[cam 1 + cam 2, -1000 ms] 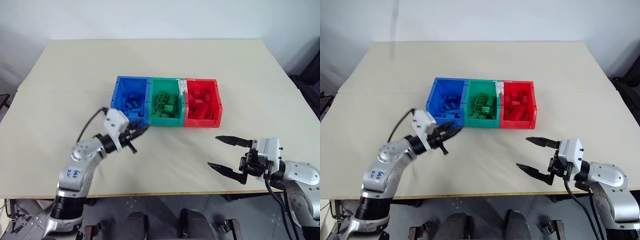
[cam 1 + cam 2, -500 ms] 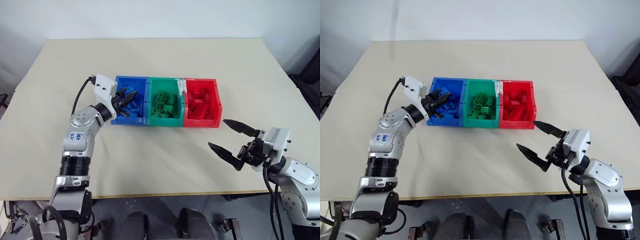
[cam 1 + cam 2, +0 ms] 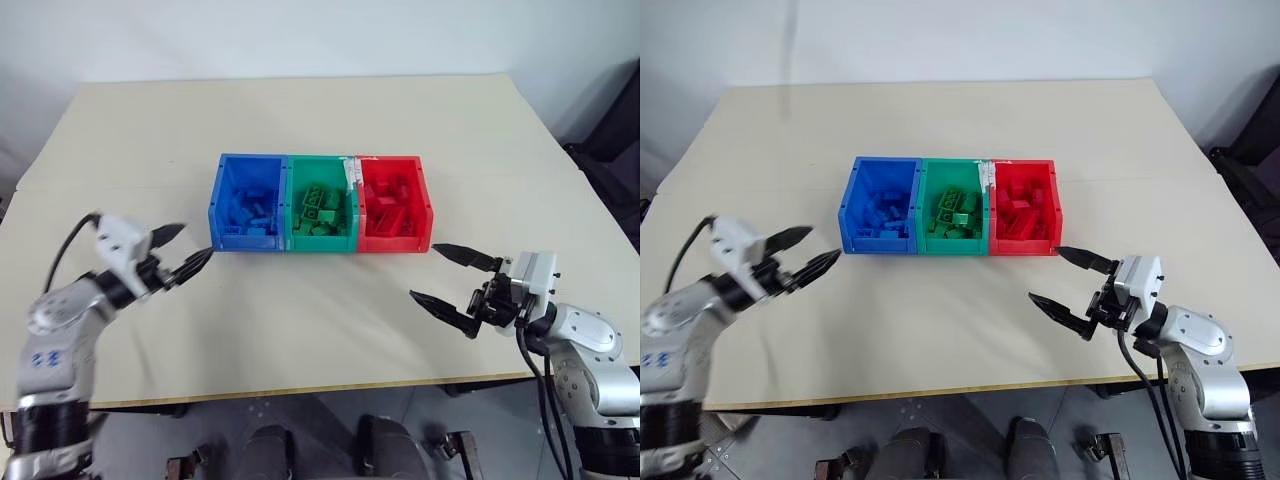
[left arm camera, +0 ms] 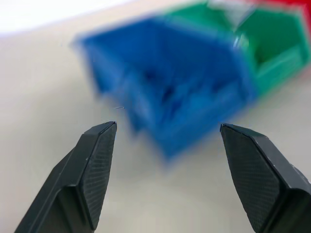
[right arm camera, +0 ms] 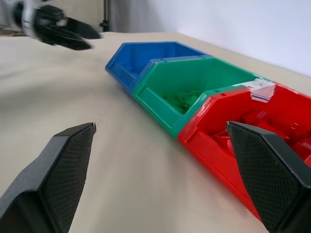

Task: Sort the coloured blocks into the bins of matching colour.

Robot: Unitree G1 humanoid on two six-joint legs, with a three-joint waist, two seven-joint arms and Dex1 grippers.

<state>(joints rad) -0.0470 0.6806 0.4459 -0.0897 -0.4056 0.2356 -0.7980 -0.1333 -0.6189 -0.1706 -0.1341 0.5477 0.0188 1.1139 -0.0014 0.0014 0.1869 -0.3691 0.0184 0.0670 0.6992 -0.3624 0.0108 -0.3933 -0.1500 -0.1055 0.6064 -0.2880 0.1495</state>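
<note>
The bins stand joined in a row mid-table: blue (image 3: 232,238), green (image 3: 320,243) and red (image 3: 393,243). Blue blocks (image 3: 248,208) lie in the blue bin, green blocks (image 3: 322,208) in the green one and red blocks (image 3: 390,210) in the red one. My left gripper (image 3: 195,242) hangs open and empty just left of the blue bin's front corner, pointing at it. In the left wrist view the blue bin (image 4: 194,97) shows blurred beyond the spread fingers. In front of the red bin's right corner my right gripper (image 3: 424,270) stands wide open, with nothing in it.
The beige table (image 3: 300,320) has bare surface all around the bins. Its front edge runs fairly close below my right gripper. In the right wrist view my left gripper (image 5: 63,33) shows beyond the far end of the row of bins.
My left gripper went from the blue bin's front, shut, over that bin, then swung out to the left and opened. The right gripper has stayed open and near its place.
</note>
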